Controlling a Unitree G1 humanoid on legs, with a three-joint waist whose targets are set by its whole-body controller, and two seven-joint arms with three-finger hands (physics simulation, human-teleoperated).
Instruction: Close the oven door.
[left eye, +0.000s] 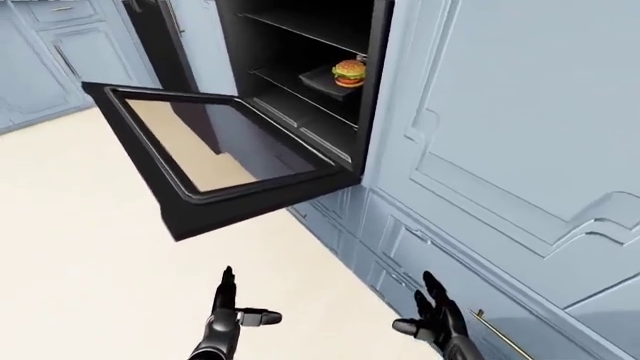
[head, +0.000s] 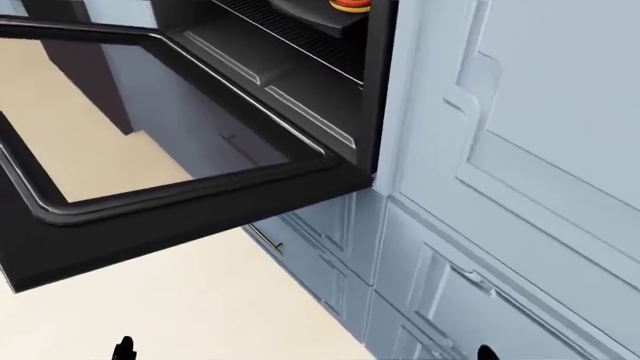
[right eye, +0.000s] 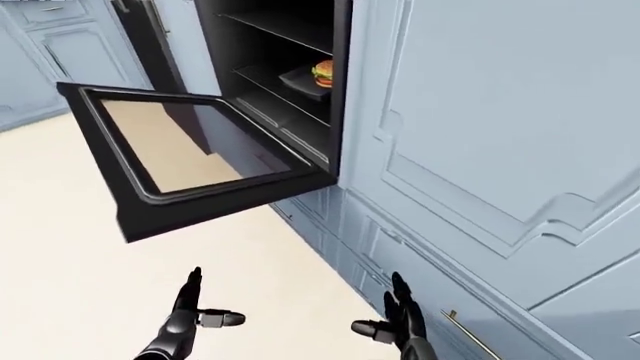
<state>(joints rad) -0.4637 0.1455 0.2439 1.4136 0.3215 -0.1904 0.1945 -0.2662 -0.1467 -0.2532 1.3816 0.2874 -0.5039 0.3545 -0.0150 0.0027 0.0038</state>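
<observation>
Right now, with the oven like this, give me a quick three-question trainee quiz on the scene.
1. True or false: the oven door is fully shut.
2. Multiple choice: what sits on the dark tray inside the oven? A) a burger B) a loaf C) a kettle
3. Fill in: in the left-eye view, both hands show near the ____ edge of the picture, below the door.

Key:
1. False. The door hangs open, folded down, glass pane facing up.
2. A, the burger.
3. Bottom. The left hand and right hand are open, fingers spread, touching nothing.
</observation>
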